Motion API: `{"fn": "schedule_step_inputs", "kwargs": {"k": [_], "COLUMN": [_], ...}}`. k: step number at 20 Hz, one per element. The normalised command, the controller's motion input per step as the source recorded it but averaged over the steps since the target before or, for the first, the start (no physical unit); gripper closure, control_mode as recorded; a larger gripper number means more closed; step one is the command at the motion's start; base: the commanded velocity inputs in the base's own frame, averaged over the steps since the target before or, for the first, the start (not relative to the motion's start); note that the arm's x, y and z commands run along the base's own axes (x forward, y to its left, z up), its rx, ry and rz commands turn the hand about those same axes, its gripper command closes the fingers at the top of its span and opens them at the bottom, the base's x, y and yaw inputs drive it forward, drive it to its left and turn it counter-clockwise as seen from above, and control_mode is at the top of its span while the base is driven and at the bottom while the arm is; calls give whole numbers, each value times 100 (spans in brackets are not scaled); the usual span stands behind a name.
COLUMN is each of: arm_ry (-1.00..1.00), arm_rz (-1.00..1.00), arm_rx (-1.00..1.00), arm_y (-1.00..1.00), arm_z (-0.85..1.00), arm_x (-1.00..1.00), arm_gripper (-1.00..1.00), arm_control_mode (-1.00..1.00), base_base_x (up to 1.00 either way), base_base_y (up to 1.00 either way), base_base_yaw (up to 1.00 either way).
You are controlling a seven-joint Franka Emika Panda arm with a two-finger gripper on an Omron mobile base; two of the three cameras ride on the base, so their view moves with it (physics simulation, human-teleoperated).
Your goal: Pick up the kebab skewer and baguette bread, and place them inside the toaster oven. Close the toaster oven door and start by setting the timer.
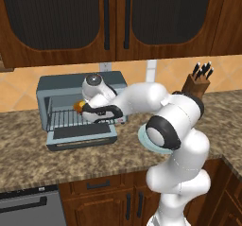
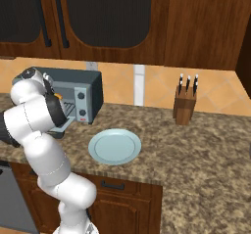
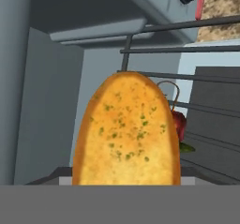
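The grey-blue toaster oven [image 1: 52, 85] stands on the counter with its door [image 1: 82, 136] dropped flat in front. My gripper [image 1: 84, 108] reaches into the oven mouth, shut on the golden-orange baguette bread [image 1: 78, 106]. In the hand view the baguette bread [image 3: 126, 134] stands tall right before the camera, between my fingertips. Behind it, to the right, the kebab skewer [image 3: 178, 123] lies on the wire rack [image 3: 187, 49], showing a red chunk and a wire loop.
A pale blue plate [image 2: 114, 146] lies on the granite counter right of the oven. Two round knobs [image 2: 81, 97] sit on the oven's right panel. A knife block [image 2: 185, 105] stands at the back right. Dark wooden cabinets hang overhead.
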Motion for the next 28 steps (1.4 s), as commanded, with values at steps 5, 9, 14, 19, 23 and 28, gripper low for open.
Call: {"fn": "schedule_step_inputs", "kwargs": {"k": [5, 9, 14, 19, 23, 28], "arm_ry": [1, 4, 2, 1, 0, 0], "arm_rz": [-17, -9, 0, 0, -1, -2], "arm_rx": [-2, -2, 0, 0, 0, -1], "arm_y": [58, 40, 0, 0, -5, -7], "arm_z": [-14, 0, 0, 2, 24, 32], "arm_x": [12, 6, 0, 0, -41, -53], "arm_gripper": [-100, -100, -100, -100, -100, -100], "arm_control_mode": [-100, -100, -100, -100, -100, -100], "base_base_x": [0, 0, 0, 0, 0, 0], "base_base_y": [0, 0, 0, 0, 0, 0], "base_base_yaw": [0, 0, 0, 0, 0, 0]}}
